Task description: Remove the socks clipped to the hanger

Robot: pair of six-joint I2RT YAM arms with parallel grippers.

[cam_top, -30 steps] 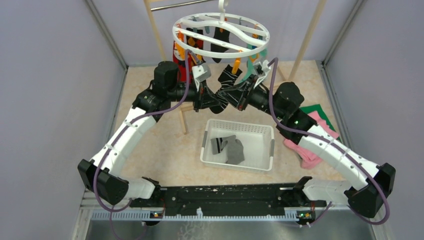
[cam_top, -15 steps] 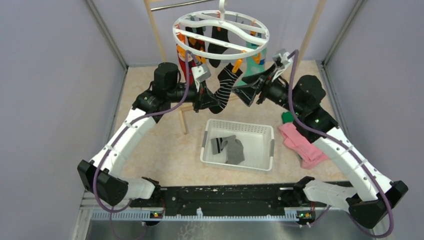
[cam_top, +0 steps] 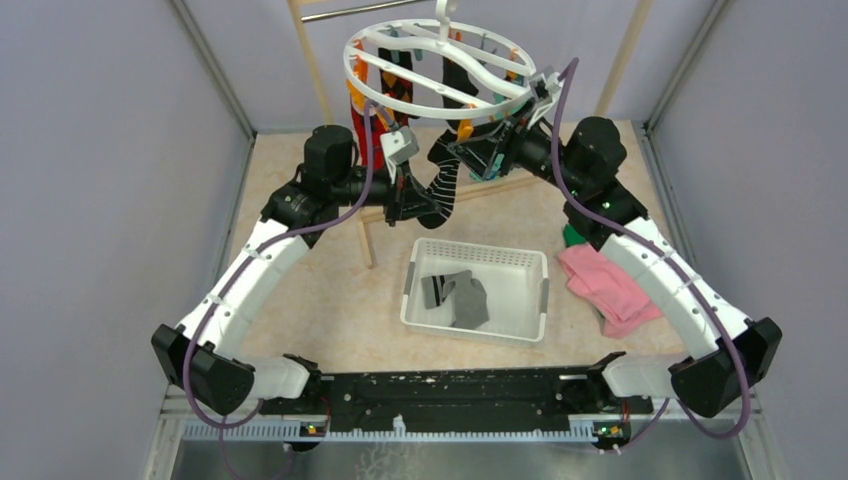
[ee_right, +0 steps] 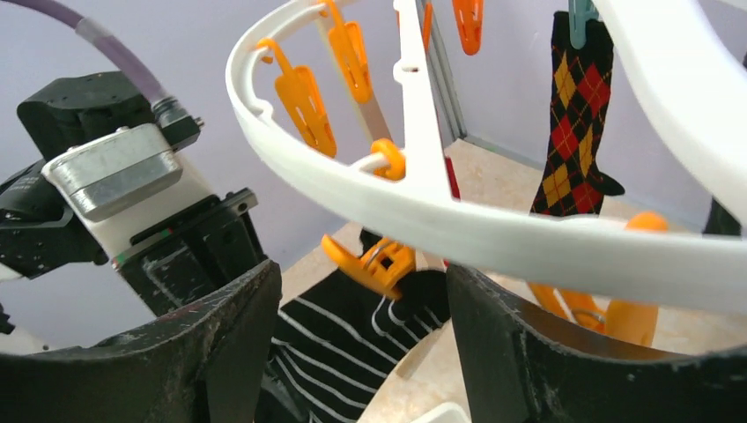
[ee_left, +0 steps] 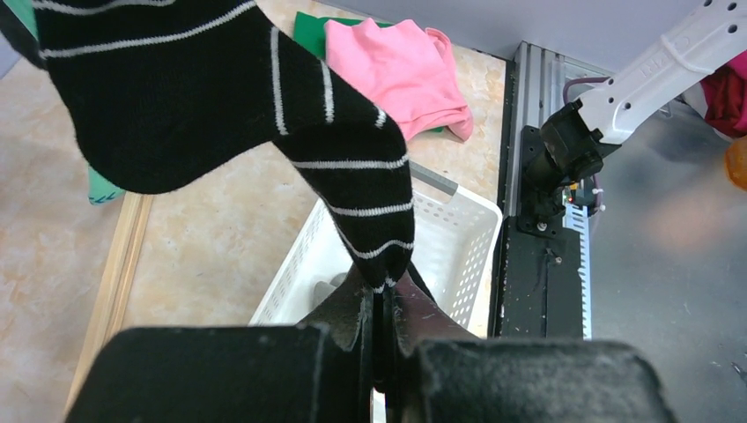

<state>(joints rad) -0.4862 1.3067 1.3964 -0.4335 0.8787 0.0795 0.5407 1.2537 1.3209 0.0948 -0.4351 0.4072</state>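
The white ring hanger [cam_top: 440,70] hangs at the back with several socks clipped under it, among them a red one [cam_top: 365,135] and a black argyle one [ee_right: 577,106]. A black sock with thin white stripes [cam_top: 445,180] [ee_left: 264,97] hangs from an orange clip [ee_right: 374,262]. My left gripper [cam_top: 418,205] [ee_left: 385,286] is shut on its toe end, pulling it down and left. My right gripper [cam_top: 470,160] [ee_right: 361,273] is open just under the ring's rim [ee_right: 423,220]. Its fingers stand on either side of that orange clip and the sock's cuff [ee_right: 352,335], not touching them.
A white perforated basket [cam_top: 475,250] stands on the table below the hanger, with two grey socks in it. Folded pink [cam_top: 605,285] and green [cam_top: 572,235] cloths lie to its right. Wooden rack legs [cam_top: 310,60] flank the hanger.
My right gripper let go, opened, swung out to the right, then came back up left to the orange clip. The hanger turned a little. My left gripper kept its hold on the striped sock.
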